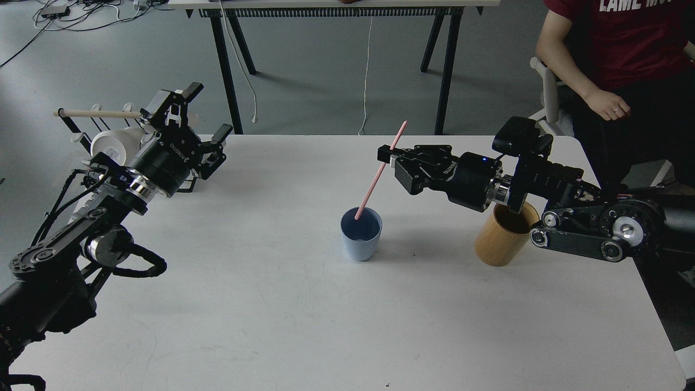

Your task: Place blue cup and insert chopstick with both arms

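Note:
The light-blue cup [361,234] stands upright near the middle of the white table [326,326]. My right gripper [386,156] reaches in from the right, above and to the right of the cup, shut on a thin pink chopstick [378,174]. The chopstick is steeply tilted and its lower end sits at the cup's mouth. My left gripper [202,115] is open and empty at the table's far left corner, well apart from the cup.
A tan wooden cup [503,239] stands right of the blue cup, under my right arm. A black wire rack [98,136] with a wooden rod and a white mug [111,145] is at the far left. A seated person [608,54] is at the far right.

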